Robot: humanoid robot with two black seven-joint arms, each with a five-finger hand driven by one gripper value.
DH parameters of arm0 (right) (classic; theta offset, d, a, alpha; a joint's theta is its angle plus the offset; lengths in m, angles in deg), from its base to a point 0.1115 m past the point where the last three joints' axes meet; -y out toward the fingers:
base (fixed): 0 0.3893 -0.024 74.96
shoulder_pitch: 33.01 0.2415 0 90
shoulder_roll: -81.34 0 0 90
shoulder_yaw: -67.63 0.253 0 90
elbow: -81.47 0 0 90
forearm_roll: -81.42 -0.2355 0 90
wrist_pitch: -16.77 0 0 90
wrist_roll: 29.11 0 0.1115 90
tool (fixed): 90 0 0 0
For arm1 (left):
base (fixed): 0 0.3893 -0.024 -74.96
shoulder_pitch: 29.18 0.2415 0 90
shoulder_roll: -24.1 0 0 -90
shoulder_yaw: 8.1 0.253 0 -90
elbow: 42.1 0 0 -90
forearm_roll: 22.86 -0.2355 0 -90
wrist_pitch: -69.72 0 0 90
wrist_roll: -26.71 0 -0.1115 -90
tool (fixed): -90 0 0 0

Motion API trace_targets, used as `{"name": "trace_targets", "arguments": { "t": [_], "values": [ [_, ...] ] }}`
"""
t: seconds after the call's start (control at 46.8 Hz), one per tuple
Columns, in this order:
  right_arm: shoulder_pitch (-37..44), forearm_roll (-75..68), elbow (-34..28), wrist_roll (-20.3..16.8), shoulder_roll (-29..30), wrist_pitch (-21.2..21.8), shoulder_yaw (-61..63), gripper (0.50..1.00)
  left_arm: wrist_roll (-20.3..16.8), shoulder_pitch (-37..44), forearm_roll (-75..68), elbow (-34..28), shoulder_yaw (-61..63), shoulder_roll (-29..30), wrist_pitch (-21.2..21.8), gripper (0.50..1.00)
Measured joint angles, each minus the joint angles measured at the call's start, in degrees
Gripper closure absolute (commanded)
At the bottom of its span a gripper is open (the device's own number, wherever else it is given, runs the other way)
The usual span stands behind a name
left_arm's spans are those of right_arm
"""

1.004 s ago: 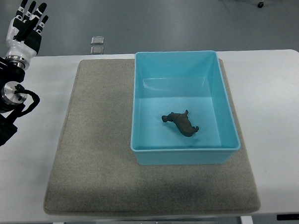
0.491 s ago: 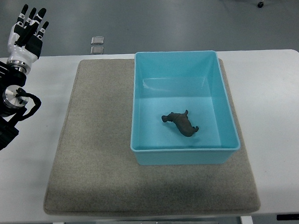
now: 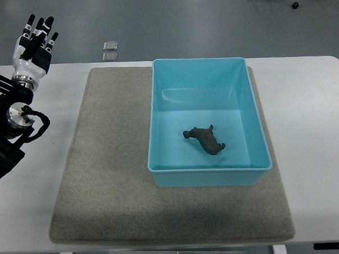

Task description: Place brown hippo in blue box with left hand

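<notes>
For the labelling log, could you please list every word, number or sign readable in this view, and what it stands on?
No readable text anywhere.
blue box: plain, no print.
brown hippo: no markings.
grey mat: blank.
Two small plates on the floor: too small to tell.
left hand: no lettering visible.

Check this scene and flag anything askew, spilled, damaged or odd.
Nothing stands out. The hippo lies inside the blue box, toward its near side; whether on its side or on its feet I cannot tell. The box sits on the mat. The left hand is open at the table's far left corner, holding nothing.
</notes>
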Motion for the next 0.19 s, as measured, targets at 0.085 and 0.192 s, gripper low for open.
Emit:
{"name": "trace_targets", "arguments": {
  "t": [0.085, 0.192],
  "values": [
    [0.00, 0.13, -0.39, -0.04, 0.00, 0.20, -0.02, 0.564, 0.00, 0.01, 0.00, 0.00, 0.00, 0.01, 0.00, 0.504],
    [0.00, 0.16, -0.64, -0.05, 0.00, 0.26, -0.06, 0.564, 0.00, 0.01, 0.00, 0.00, -0.01, 0.03, 0.00, 0.504]
  ]
}}
